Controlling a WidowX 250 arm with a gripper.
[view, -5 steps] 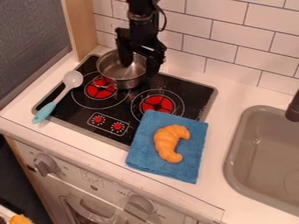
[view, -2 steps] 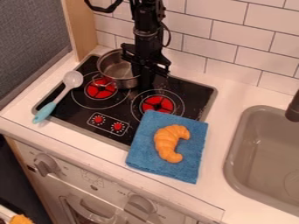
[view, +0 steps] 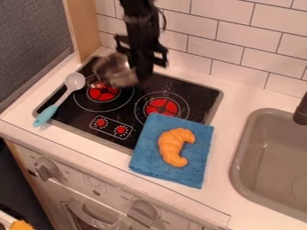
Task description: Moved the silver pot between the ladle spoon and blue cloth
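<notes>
Ladle spoon [view: 75, 81] lying left of frame, marking target's left limit. Silver pot [view: 114, 70] tilting at upper left, over rear of stove [view: 78, 117]; probably being raised for transfer. Gripper [view: 142, 75] hanging at pot's right side, jaws clamping on pot wall, likely for controlled carry. Blue cloth [view: 146, 152] lying lower centre, setting right limit, supporting croissant [view: 170, 147].
</notes>
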